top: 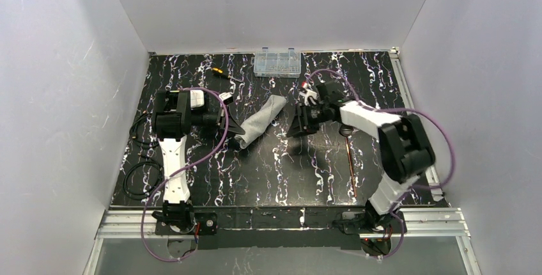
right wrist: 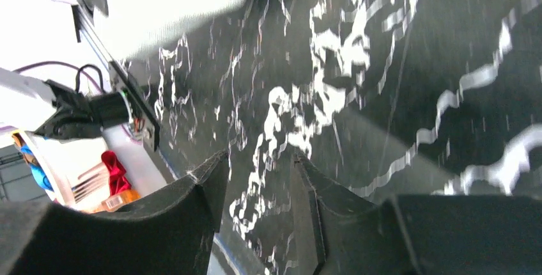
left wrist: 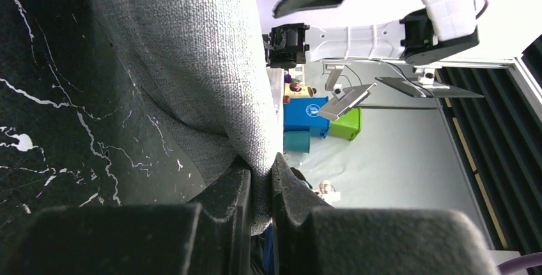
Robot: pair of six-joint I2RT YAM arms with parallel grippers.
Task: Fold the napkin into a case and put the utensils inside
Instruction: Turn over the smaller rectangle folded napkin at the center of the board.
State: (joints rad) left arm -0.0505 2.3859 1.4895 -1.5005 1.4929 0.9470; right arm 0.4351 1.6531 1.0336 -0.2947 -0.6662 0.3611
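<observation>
Napkin (top: 261, 121): one light-grey cloth, folded into a narrow, layered bundle. It lies diagonally left of the table's centre, its far end pointing up-right towards the back wall and its near end down-left. The fabric is a matte, coarse plain weave, the grain clear in the left wrist view (left wrist: 192, 64), with soft rounded folds and a crease where it narrows. The left gripper (top: 234, 138) holds that near end, its dark fingers (left wrist: 230, 185) pressed together on a pinch of cloth. The right gripper (top: 299, 128) is just right of the bundle's far end and apart from it. Its fingers (right wrist: 211, 179) are spread, with only tabletop showing between them. Utensil (top: 349, 163): one long, very thin copper-brown piece with a dark rounded spoon head (top: 345, 132), lying right of centre beside the right arm and well apart from the napkin. At the back edge are a clear plastic compartment box (top: 277, 62) and, to its left, a short screwdriver (top: 220, 72) with an orange-and-black handle. Table (top: 275, 179): glossy black with white marble veining. A bare metal rail (top: 275, 222) runs along the near edge. Plain white walls (top: 255, 6) enclose three sides.
</observation>
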